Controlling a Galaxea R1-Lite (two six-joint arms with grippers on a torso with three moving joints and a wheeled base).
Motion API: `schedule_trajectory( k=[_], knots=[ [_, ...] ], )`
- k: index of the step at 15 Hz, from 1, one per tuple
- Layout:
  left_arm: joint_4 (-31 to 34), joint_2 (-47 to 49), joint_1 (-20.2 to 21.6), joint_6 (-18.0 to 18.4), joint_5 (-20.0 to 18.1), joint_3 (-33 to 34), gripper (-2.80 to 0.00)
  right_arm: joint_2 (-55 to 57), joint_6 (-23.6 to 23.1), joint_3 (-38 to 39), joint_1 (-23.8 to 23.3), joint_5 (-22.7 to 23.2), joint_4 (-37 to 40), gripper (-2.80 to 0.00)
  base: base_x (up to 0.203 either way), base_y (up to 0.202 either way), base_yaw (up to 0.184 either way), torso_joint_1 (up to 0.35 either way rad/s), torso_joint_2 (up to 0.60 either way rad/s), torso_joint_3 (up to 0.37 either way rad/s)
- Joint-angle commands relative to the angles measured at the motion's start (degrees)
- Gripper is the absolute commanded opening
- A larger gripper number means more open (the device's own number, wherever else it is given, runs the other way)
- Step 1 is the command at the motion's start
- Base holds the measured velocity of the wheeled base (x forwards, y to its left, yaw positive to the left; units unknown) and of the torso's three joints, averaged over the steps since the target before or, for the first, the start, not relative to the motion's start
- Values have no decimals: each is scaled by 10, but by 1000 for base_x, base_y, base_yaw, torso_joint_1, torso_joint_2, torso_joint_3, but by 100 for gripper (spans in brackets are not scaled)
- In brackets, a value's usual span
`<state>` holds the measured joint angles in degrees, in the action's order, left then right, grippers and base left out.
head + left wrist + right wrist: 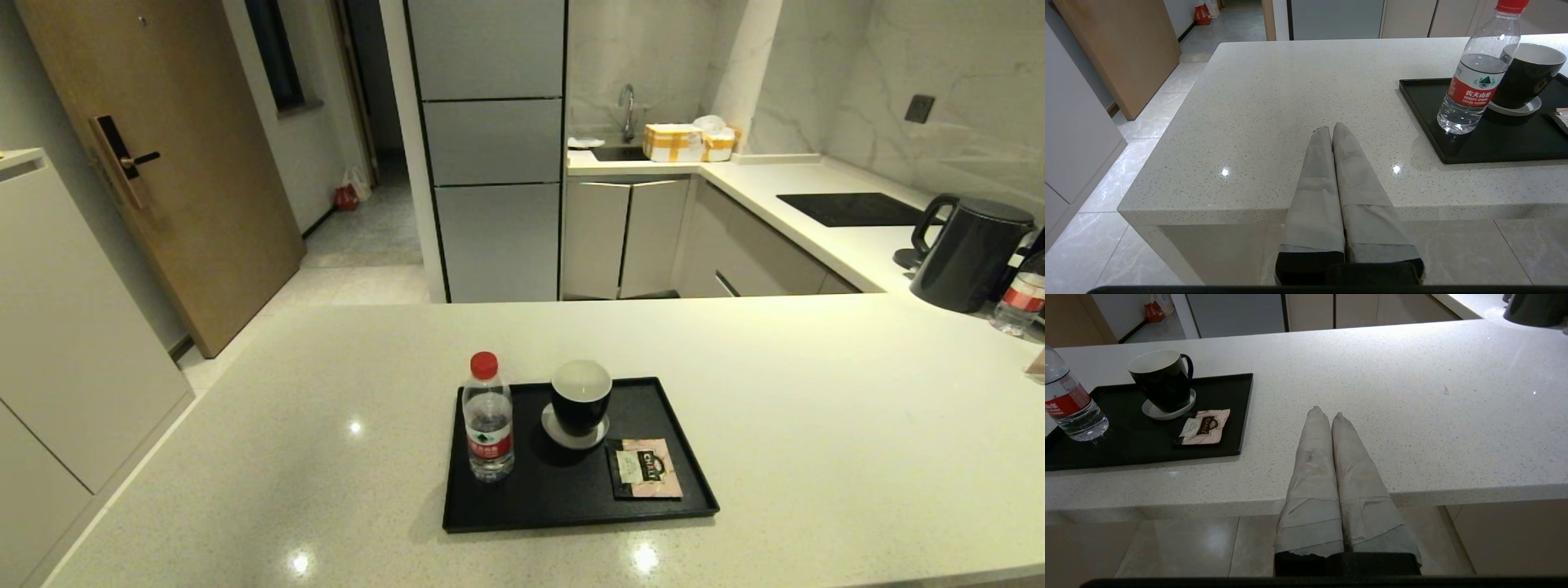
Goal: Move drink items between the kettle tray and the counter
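Black and flat with a low raised rim, the kettle tray point(571, 510) sits in the middle of the pale speckled stone counter point(816, 457) in front of you. On its left end stands a small clear water bottle point(488, 420), upright, with a red cap and a red label. The flat pink-beige tea sachet point(647, 467) lies at the tray's right end, near the front. Between them a black cup with a white inside point(580, 398) rests on a round grey coaster point(571, 434).

Your head view shows neither gripper. Only the wrist views do: the left gripper point(1332, 127) hovers at the counter's near edge, left of the tray, its two grey-wrapped fingers pressed together and holding nothing. The right gripper point(1326, 414) hovers at the near edge to the tray's right, fingers likewise together and empty.

The left wrist view brings the bottle label close: Chinese characters over small Latin lettering that looks like "NONGFU SPRING". The sachet's dark logo shows lettering too small to read with certainty. The head view shows a dark electric kettle point(967, 253) and a second bottle point(1020, 298) far right.
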<state>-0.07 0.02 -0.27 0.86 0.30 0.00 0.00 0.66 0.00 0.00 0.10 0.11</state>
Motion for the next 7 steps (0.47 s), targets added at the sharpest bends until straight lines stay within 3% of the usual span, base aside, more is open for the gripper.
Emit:
schedule_trajectory(
  k=[1,7],
  knots=[
    [0,-1,0,0,0,1,-280,1,0,1,1,1,0,-280,0,0,0,0,0,0],
    [0,-1,0,0,0,1,-280,1,-2,1,1,1,1,-280,0,0,0,0,0,0]
  ],
)
